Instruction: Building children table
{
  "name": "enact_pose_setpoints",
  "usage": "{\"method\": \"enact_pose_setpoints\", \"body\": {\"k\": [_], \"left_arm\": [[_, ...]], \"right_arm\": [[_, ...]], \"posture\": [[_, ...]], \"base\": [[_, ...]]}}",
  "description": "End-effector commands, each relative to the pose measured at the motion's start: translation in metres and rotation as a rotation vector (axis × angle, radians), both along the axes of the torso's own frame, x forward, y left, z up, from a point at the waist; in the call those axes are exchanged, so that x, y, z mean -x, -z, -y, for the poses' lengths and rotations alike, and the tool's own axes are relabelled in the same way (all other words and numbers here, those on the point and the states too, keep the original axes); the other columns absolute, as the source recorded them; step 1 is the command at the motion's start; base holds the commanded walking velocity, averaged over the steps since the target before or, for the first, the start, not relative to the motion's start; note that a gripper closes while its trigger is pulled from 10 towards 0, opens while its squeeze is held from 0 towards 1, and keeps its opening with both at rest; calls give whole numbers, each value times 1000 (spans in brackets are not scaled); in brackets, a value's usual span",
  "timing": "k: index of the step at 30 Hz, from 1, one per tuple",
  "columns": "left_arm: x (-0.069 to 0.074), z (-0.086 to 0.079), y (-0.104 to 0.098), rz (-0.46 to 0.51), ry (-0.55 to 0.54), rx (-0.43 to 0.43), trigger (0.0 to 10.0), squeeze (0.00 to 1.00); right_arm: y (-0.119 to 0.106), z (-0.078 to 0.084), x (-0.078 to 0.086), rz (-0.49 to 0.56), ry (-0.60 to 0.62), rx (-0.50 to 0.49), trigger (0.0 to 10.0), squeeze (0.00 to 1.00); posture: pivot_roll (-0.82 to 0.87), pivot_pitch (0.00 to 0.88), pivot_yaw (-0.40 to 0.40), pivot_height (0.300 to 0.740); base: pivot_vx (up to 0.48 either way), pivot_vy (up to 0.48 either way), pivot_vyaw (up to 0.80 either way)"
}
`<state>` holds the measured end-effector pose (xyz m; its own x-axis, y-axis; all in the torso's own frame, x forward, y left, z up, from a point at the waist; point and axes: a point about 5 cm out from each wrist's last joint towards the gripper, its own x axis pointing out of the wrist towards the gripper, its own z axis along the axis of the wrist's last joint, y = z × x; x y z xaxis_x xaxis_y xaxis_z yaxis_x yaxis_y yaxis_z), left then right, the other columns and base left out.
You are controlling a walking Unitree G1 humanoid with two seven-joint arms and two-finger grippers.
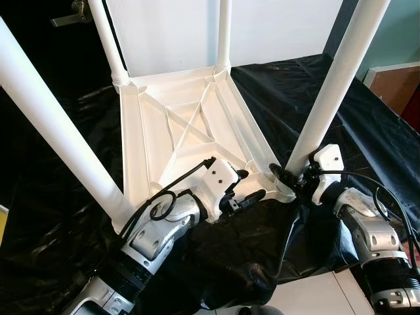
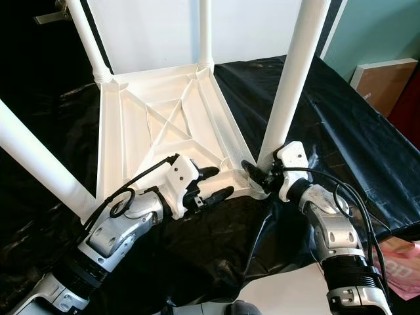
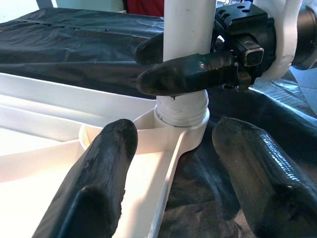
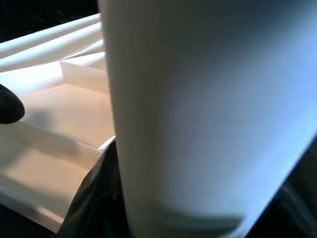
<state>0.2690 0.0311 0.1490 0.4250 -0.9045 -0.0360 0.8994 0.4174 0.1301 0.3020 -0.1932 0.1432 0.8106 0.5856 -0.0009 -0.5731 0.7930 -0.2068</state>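
A white children's table lies upside down on a black cloth, its legs pointing up. My right gripper is shut on the near right leg just above its socket. In the left wrist view, one of its black fingers crosses the front of that leg. The leg stands very close in the right wrist view. My left gripper is open over the table's near edge, just left of that corner, with its fingers apart and holding nothing.
The black cloth covers most of the work surface. The near left leg slants up beside my left arm, and two far legs stand behind. A brown box sits at the right and a door handle at the top left.
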Motion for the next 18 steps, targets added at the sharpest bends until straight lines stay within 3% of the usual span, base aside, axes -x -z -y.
{"method": "enact_pose_setpoints", "body": {"k": [1, 4, 5, 15, 18], "left_arm": [[13, 4, 3, -24, 205, -24, 10000, 0], [12, 2, 4, -17, 183, -25, 10000, 0], [11, 2, 3, -19, 174, -17, 10000, 0], [8, 0, 1, -19, 149, -1, 10000, 0], [8, 1, 2, -19, 150, -3, 10000, 0]], "right_arm": [[8, -4, 2, -29, -30, 29, 0, 0], [12, -2, 4, -49, -10, 15, 275, 0], [12, -2, 5, -54, 2, -1, 10000, 0], [9, -13, 15, -42, 64, -125, 10000, 0], [11, -20, 22, -21, 136, -153, 10000, 0]], "posture": [[-15, 103, -14, 740], [-14, 111, -13, 740], [-13, 116, -17, 740], [-28, 118, -12, 740], [-42, 116, -5, 740]], "base": [[0, 0, 0], [0, 0, 0], [0, 0, 0], [0, 0, 0], [0, 0, 0]]}}
